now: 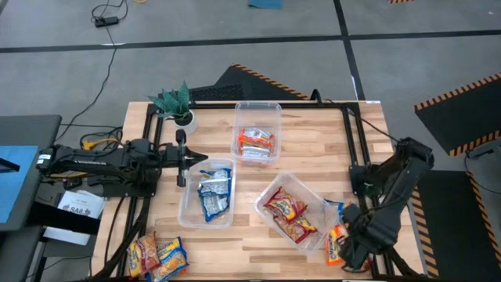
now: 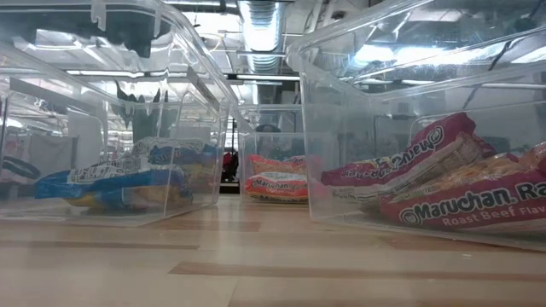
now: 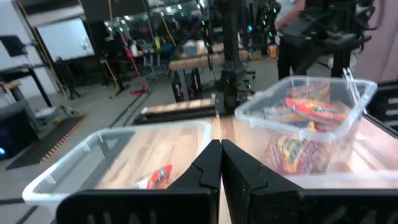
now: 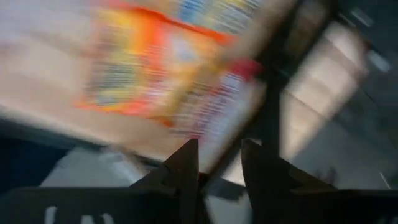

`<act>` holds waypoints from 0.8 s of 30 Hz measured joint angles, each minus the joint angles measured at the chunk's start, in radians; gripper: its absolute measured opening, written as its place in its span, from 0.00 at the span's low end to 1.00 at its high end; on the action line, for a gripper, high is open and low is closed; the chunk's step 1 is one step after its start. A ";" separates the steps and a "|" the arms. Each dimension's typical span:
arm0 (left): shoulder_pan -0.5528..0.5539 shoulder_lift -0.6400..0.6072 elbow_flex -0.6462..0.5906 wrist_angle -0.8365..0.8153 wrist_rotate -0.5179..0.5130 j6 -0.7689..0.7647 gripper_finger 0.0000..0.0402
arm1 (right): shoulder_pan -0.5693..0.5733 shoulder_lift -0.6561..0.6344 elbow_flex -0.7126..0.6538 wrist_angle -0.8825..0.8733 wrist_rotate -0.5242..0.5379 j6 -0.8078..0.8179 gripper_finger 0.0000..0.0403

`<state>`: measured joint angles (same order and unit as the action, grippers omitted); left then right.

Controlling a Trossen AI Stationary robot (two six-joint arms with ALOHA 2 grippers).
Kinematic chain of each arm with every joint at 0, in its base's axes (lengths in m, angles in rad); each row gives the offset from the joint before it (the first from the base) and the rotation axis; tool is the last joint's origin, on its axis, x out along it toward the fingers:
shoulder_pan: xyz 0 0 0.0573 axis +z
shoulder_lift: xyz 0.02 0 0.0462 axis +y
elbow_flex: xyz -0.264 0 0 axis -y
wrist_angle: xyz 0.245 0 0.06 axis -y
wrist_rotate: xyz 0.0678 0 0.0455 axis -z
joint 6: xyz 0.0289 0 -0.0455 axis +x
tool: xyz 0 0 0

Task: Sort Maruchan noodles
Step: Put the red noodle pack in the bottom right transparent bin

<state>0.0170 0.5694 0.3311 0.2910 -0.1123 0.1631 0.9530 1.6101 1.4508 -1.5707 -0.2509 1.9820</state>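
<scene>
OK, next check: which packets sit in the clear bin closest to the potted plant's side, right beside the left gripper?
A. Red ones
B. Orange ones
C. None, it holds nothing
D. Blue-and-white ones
D: seen from above, the bin next to the shut left gripper holds blue-and-white packets; the red packets lie in the tilted bin further right.

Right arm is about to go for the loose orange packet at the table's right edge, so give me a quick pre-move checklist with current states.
1. Right end effector open, empty: ok.
2. Orange packet lying beside it on the table: ok.
3. Orange bin clear of arms: ok.
4. Left end effector shut, parked over the table's left edge, out of the way: ok.
5. Packet fully supported at the table edge: ok.
</scene>
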 joint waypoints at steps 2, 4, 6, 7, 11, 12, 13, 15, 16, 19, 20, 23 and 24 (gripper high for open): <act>0.000 0.000 0.001 -0.012 0.001 -0.002 0.00 | 0.034 -0.043 -0.081 0.049 -0.077 0.107 0.37; 0.000 0.000 0.001 -0.015 0.000 0.004 0.00 | 0.064 -0.093 -0.150 0.154 -0.074 0.198 0.39; 0.000 0.000 0.001 -0.015 0.000 0.013 0.00 | 0.089 -0.135 -0.206 0.259 0.005 0.277 0.40; 0.000 0.000 0.001 -0.014 0.000 0.015 0.00 | 0.098 -0.151 -0.228 0.290 0.035 0.304 0.41; 0.000 0.000 0.001 -0.011 -0.005 0.016 0.00 | 0.101 -0.170 -0.287 0.283 0.041 0.333 0.46; 0.000 0.000 0.001 -0.010 -0.005 0.016 0.00 | 0.101 -0.170 -0.300 0.288 0.041 0.332 0.48; 0.000 0.000 0.001 -0.009 -0.005 0.017 0.00 | 0.101 -0.170 -0.315 0.294 0.043 0.330 0.49; 0.000 0.000 0.002 -0.009 -0.005 0.016 0.00 | 0.099 -0.163 -0.333 0.299 0.043 0.306 0.53; 0.000 0.000 0.002 -0.009 -0.005 0.015 0.00 | 0.099 -0.158 -0.342 0.307 0.043 0.298 0.55; 0.000 0.000 0.002 -0.009 -0.005 0.000 0.00 | 0.099 -0.149 -0.376 0.355 0.043 0.298 0.59; 0.000 0.000 0.002 -0.009 -0.005 -0.005 0.00 | 0.101 -0.149 -0.392 0.384 0.043 0.298 0.60; 0.000 0.000 0.002 -0.012 -0.005 -0.016 0.00 | 0.102 -0.149 -0.438 0.464 0.049 0.294 0.61; 0.000 0.000 0.002 -0.012 -0.005 -0.018 0.00 | 0.103 -0.149 -0.454 0.486 0.051 0.292 0.61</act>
<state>0.0170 0.5694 0.3328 0.2787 -0.1172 0.1452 1.0557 1.4609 0.9967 -1.0848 -0.2002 2.2744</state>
